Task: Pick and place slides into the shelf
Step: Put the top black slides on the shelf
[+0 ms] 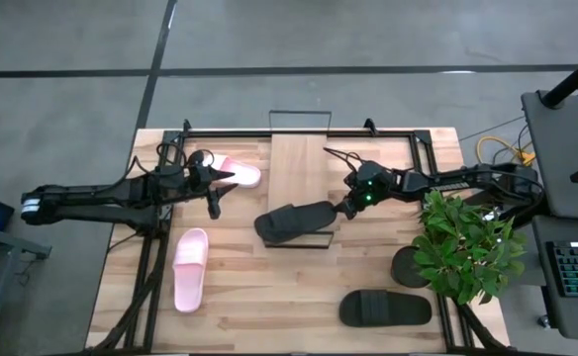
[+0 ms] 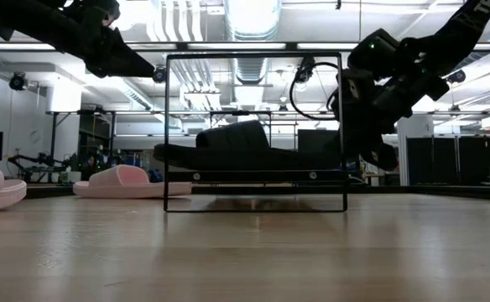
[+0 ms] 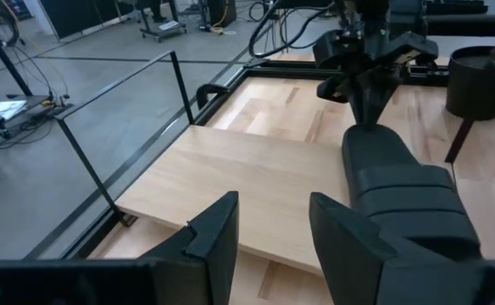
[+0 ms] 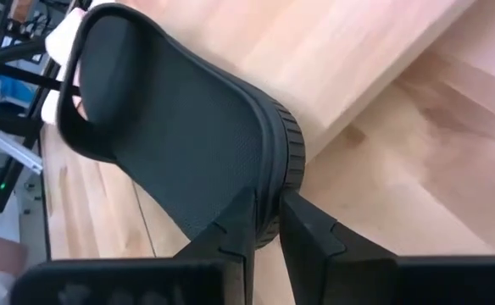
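Slides at an early stage: one black slide point(image 1: 294, 221) lies across the shelf point(image 1: 299, 168) panel's near edge, its heel pinched by the right gripper point(image 1: 348, 206). Left gripper point(image 1: 213, 194) hovers part-open, empty. Two pink slides point(image 1: 190, 268) and another black slide point(image 1: 386, 309) remain on the table point(image 1: 269, 307).

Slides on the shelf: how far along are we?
None fully placed yet. In hand: the right claw pinches the heel rim of a black foam slide lying partly on the light-wood shelf panel. Left: another black slide and two pale pink slides on the table; left claw hovers open.
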You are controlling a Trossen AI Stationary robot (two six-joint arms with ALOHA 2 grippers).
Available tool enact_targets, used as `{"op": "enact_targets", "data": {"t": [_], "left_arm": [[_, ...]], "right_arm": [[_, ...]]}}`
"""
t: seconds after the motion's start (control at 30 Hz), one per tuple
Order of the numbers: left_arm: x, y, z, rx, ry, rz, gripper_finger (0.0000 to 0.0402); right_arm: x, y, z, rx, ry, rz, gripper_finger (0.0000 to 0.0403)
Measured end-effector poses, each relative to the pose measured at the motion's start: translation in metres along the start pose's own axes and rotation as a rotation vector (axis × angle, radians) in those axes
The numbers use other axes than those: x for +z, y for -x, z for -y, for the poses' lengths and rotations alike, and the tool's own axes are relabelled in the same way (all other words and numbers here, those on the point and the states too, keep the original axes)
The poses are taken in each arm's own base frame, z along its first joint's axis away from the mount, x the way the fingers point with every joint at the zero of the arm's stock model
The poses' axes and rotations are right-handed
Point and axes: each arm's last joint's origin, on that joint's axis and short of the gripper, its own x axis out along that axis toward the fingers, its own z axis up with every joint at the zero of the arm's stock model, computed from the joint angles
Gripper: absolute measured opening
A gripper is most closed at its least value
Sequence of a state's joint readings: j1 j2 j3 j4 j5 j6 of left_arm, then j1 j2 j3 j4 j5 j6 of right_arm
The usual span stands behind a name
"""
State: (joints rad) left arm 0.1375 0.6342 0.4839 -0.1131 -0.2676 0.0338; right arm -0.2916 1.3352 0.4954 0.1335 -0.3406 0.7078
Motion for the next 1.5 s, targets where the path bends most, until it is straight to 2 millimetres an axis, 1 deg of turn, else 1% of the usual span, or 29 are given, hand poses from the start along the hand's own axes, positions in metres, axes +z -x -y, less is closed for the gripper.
{"op": "enact_targets", "data": {"t": [0.2, 0.3, 0.47, 0.67, 0.93, 1.2, 1.5], "left_arm": [[0.000, 0.000, 0.000, 0.000, 0.000, 0.000, 0.0130], [0.000, 0.000, 0.000, 0.000, 0.000, 0.000, 0.0130], [0.000, 0.000, 0.000, 0.000, 0.000, 0.000, 0.0130], [0.000, 0.000, 0.000, -0.001, 0.000, 0.000, 0.0130], [0.000, 0.000, 0.000, -0.001, 0.000, 0.000, 0.0130], [0.000, 0.000, 0.000, -0.001, 0.000, 0.000, 0.0130], [0.001, 0.000, 0.000, -0.001, 0.003, 0.008, 0.0130]], "right_arm": [[0.001, 0.004, -0.010, 0.009, 0.023, 0.021, 0.0038], [-0.001, 0.006, -0.013, 0.012, 0.000, 0.021, 0.0038], [-0.006, 0.006, -0.019, 0.013, -0.035, 0.019, 0.0038], [-0.016, 0.003, -0.024, -0.002, -0.081, -0.023, 0.0038], [-0.026, 0.001, -0.033, 0.014, -0.101, -0.053, 0.0038], [-0.032, 0.004, -0.045, 0.037, -0.098, -0.062, 0.0038], [-0.042, 0.008, -0.051, 0.020, -0.112, -0.089, 0.0038]]}}
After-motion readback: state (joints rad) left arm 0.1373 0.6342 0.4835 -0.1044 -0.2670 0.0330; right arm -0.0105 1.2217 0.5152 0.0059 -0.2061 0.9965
